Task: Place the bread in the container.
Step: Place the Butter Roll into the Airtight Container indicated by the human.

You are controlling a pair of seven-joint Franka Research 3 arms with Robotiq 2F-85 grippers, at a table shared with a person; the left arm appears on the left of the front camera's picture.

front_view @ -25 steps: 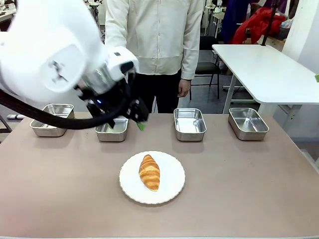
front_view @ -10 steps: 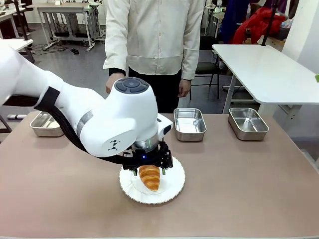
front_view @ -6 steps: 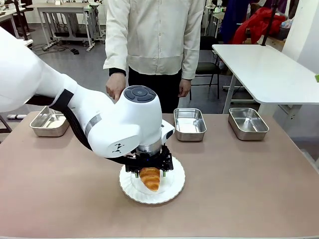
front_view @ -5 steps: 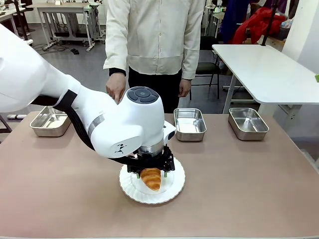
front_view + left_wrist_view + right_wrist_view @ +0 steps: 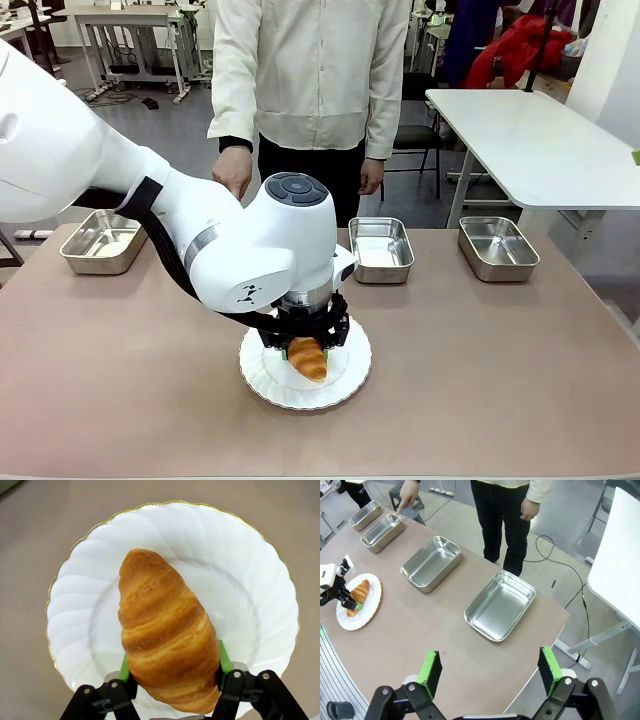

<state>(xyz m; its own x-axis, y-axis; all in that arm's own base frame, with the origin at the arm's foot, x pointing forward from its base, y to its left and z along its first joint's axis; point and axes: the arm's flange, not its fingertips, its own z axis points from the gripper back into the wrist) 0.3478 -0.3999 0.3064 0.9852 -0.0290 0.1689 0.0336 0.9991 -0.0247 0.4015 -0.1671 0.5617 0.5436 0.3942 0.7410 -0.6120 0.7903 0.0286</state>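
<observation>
The bread [image 5: 165, 635] lies on the white plate [image 5: 250, 570] at the middle of the bench [image 5: 500, 380], and the left gripper [image 5: 172, 672] is lowered over it. In the left wrist view the bread's long axis runs away from the wrist, between the two fingers and roughly at right angles to the line on which the jaws close. The green pads [image 5: 224, 658] sit against the two flanks of the wider near half; the tapered far end projects well beyond them. The jaws are pinching the bread across its width, though whether full clamping force is applied cannot be judged. The bread appears not yet lifted off the plate.

The right gripper [image 5: 490, 672] hangs high over the robot's right end of the bench, jaws spread and empty, well apart from the bread. The left arm is therefore the working arm.

The steel pans stand in a row along the far edge, beyond the plate. The person's hand [image 5: 406, 495] points a finger down at the second pan from the robot's left [image 5: 382, 532], which is probably the container. Judged from this layout, the coming move is a lift, then a carry away from the robot and to its left.
</observation>
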